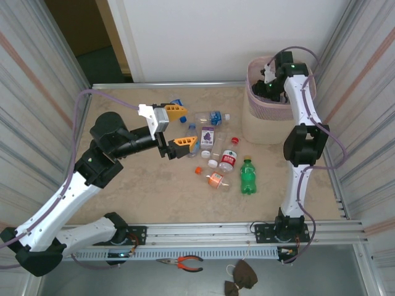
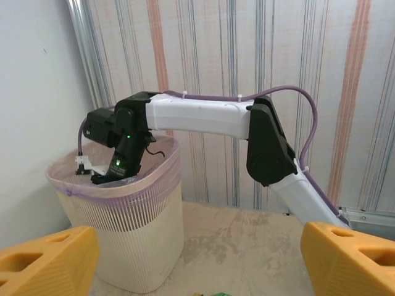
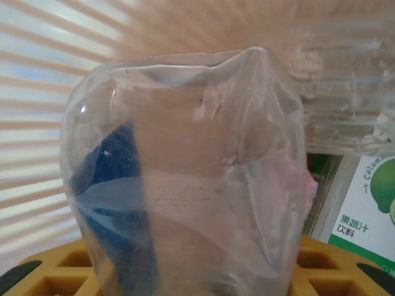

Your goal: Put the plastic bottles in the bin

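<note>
Top external view shows a bunch of plastic bottles (image 1: 208, 137) lying in the middle of the table (image 1: 142, 197). A green bottle (image 1: 247, 176) lies at the right end of the bunch, and a bottle with a red label (image 1: 228, 159) lies just beside it. The pink bin (image 1: 259, 126) stands at the far right of the table, near the bottles but not touching them. The right gripper (image 1: 268, 90) reaches down into the bin from above. Right wrist view, very close up, shows a squashed clear bottle (image 3: 185, 172) between the yellow fingers (image 3: 321, 271). The bin's ribbed wall is behind it and a green fruit label (image 3: 367, 209) is off to the right. I cannot tell if the fingers are squeezing this bottle or only sit beside it. The left gripper (image 1: 180, 127) hangs by the left side of the bunch, spread wide with nothing in it. Left wrist view looks across at the bin and the right arm (image 2: 197, 117) bent over its rim.
</note>
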